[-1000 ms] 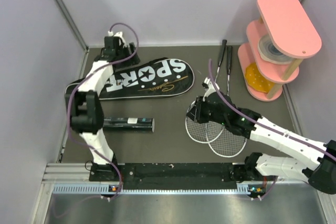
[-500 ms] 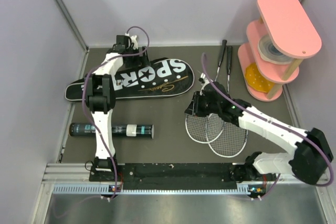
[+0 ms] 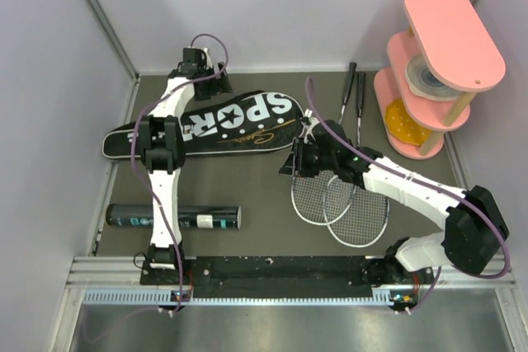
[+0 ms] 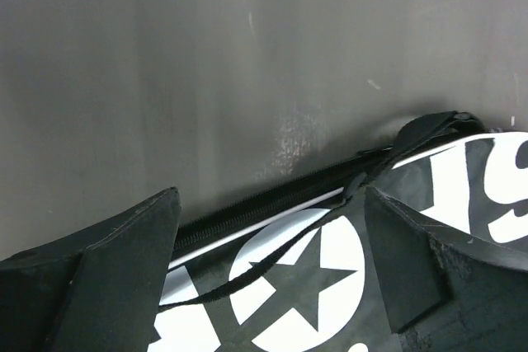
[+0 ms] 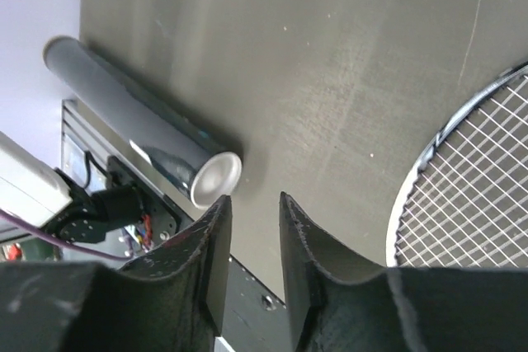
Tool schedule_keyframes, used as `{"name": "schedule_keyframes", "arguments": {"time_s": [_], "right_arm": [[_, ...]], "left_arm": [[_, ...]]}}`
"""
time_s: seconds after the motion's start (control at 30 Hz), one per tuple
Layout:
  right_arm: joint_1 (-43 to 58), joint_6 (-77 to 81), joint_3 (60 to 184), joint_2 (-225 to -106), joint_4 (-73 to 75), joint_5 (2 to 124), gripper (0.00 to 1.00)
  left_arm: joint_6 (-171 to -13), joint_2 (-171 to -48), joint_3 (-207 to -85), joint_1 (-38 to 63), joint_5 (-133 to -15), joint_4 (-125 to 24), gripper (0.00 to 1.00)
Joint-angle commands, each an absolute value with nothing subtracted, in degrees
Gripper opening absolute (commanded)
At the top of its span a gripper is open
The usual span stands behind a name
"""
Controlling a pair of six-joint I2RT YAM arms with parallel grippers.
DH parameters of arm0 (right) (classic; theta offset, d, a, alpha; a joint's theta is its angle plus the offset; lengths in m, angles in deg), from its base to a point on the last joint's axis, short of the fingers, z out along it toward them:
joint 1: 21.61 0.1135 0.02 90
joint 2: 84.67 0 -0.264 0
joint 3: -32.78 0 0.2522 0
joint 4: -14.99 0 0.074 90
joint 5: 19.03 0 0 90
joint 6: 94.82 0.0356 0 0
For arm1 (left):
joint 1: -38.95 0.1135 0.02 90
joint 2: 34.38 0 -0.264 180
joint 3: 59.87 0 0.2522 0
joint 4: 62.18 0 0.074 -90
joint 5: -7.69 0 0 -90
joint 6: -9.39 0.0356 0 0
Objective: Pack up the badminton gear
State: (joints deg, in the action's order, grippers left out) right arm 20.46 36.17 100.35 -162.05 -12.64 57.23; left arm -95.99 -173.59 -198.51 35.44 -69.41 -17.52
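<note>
From above, the black "SPORT" bag [image 3: 239, 121] lies flat at about 10 o'clock on the dark bench [image 3: 264, 179], its narrow end pointing to 9 o'clock. The left claw [image 3: 206, 80] hangs over the bag's far edge, towards 11 o'clock. The long black tube [image 3: 177, 218] lies on its side at 8 o'clock, well apart from the bag. The two rackets [image 3: 318, 199] lie together at about 4 o'clock with their heads overlapping and their black handles [image 3: 355, 92] running up towards 1 o'clock. The right claw [image 3: 293, 161] is at the 10 o'clock side of the racket heads. A pink stand [image 3: 437, 63] is at 2 o'clock.

In the left wrist view, the left claw [image 4: 271, 204] is spread wide and grips nothing. Between its fingers [image 4: 124, 261] lies the bag [image 4: 289, 302]: its zip edge, a loose black strap [image 4: 396, 150] and a white circle with a black star. Whether the fingers touch the bag cannot be told.

In the right wrist view, the right claw [image 5: 253, 204] is only a little apart, with bare bench [image 5: 330, 55] in the narrow gap and nothing held. The tube [image 5: 132, 121] lies at 10 o'clock, its pale round end nearest the fingers [image 5: 210, 261] but apart from them. One strung racket head [image 5: 470, 195] shows at 3 o'clock.
</note>
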Motion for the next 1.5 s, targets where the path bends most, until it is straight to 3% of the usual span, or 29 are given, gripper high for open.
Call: {"name": "schedule_keyframes", "arguments": {"time_s": [0.0, 0.13, 0.2, 0.43, 0.57, 0.8, 1.0, 1.17, 1.37, 1.47], "right_arm": [[19.6, 41.2, 102.3, -163.2, -6.7, 56.6, 0.32], [19.0, 50.2, 101.9, -169.0, -0.9, 54.5, 0.50], [18.6, 55.5, 101.7, -171.7, 4.8, 54.1, 0.54], [18.6, 60.4, 110.5, -185.6, 2.5, 58.0, 0.55], [18.6, 66.3, 111.7, -190.4, 5.5, 58.8, 0.53], [18.2, 69.1, 112.4, -194.3, 5.4, 65.3, 0.52], [14.5, 59.3, 120.7, -201.0, 2.7, 59.1, 0.52], [15.1, 47.4, 124.8, -194.9, -9.8, 56.8, 0.57], [21.0, 56.0, 107.0, -178.6, -8.7, 61.3, 0.59], [24.7, 60.8, 98.8, -176.1, -3.9, 61.9, 0.59]], "left_arm": [[-103.0, -176.0, -200.5, 36.1, -69.0, -12.4, 0.95], [-103.5, -174.7, -196.3, 36.6, -66.1, -12.8, 0.95], [-103.6, -174.4, -195.4, 36.7, -63.1, -11.8, 0.93], [-104.2, -170.1, -187.8, 36.5, -56.5, -11.5, 0.88], [-106.7, -164.9, -178.4, 36.5, -53.8, -15.3, 0.79], [-106.5, -159.3, -169.7, 34.9, -51.1, -19.1, 0.87], [-101.2, -157.5, -167.7, 32.0, -55.8, -16.3, 0.87], [-99.0, -159.0, -170.0, 31.8, -56.8, -14.1, 0.86], [-99.5, -159.9, -171.8, 31.8, -58.1, -13.3, 0.87], [-99.1, -160.5, -172.7, 31.8, -57.0, -13.0, 0.87]]}}
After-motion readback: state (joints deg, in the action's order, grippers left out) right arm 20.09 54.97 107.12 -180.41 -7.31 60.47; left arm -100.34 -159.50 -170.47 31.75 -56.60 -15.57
